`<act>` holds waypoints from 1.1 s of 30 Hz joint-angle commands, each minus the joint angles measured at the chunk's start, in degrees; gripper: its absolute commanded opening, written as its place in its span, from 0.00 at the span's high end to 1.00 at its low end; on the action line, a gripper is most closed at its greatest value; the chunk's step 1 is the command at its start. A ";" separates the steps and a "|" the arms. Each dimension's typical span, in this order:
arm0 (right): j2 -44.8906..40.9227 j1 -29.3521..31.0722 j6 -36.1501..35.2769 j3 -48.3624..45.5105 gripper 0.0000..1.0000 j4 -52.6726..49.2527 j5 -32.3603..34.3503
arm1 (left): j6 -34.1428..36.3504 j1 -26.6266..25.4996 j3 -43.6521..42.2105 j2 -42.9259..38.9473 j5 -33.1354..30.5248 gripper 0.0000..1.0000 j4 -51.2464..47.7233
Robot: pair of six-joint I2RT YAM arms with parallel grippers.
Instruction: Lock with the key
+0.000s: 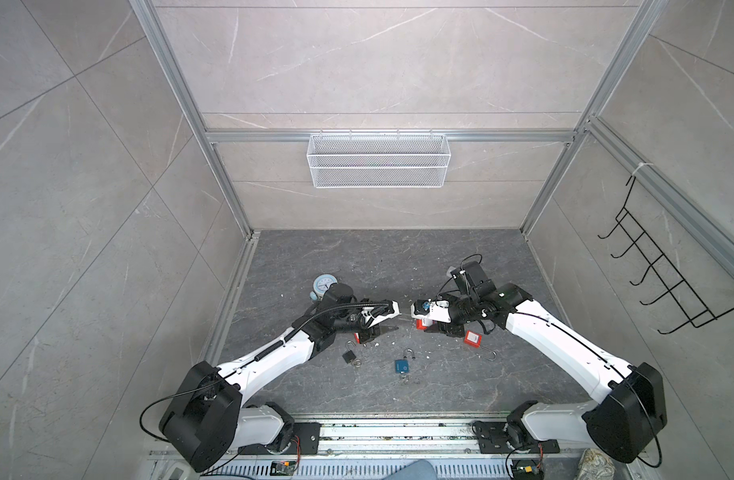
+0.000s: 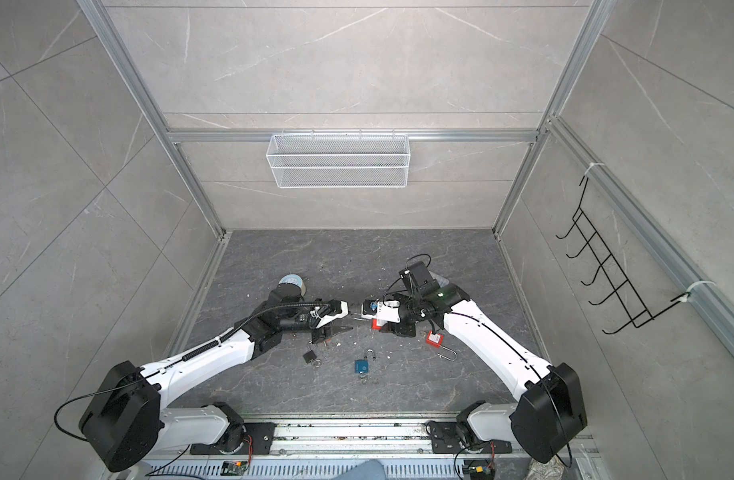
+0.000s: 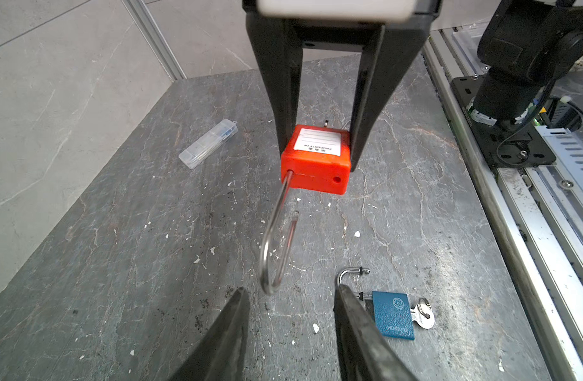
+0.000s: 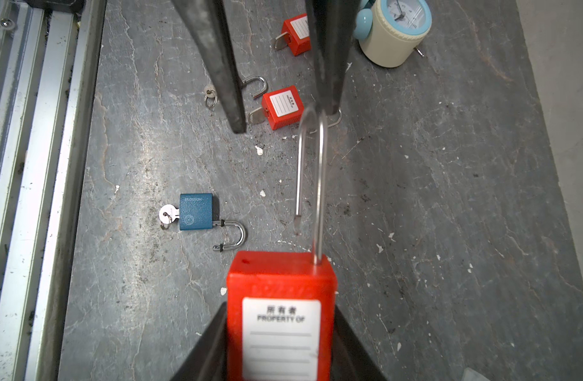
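Note:
My right gripper (image 4: 280, 316) is shut on the body of a red padlock (image 4: 280, 290) with a white label, held above the dark table. The padlock's long steel shackle (image 4: 320, 198) is open and points at my left gripper (image 3: 291, 290). That gripper's jaws stand apart, and the shackle's bend (image 3: 264, 254) lies just ahead of its tips, against one finger (image 4: 329, 82) in the right wrist view. In both top views the two grippers meet nose to nose mid-table (image 1: 402, 320) (image 2: 357, 318). Where a key goes into the held padlock is hidden. A key (image 3: 423, 315) sits in a blue padlock (image 3: 394, 315).
On the table lie the blue padlock (image 1: 402, 365), a black padlock (image 1: 349, 356), two red padlocks (image 4: 283, 105) (image 4: 296, 34) under my left arm and a third (image 1: 473, 338) by my right. A clock (image 4: 395, 33), a clear plastic case (image 3: 207, 143) and the front rail (image 3: 514, 211) are nearby.

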 commanded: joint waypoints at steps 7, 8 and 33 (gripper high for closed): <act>-1.23 1.09 -0.65 -0.47 0.69 -1.11 -1.34 | -2.88 -0.69 1.89 -0.04 2.92 0.66 3.77; -1.20 1.13 -0.66 -0.47 0.69 -1.11 -1.33 | -2.97 -0.75 2.01 0.13 3.02 0.67 3.82; -3.83 2.19 -2.98 -1.21 0.34 2.71 1.42 | -8.01 -0.85 4.70 2.61 11.65 1.00 1.90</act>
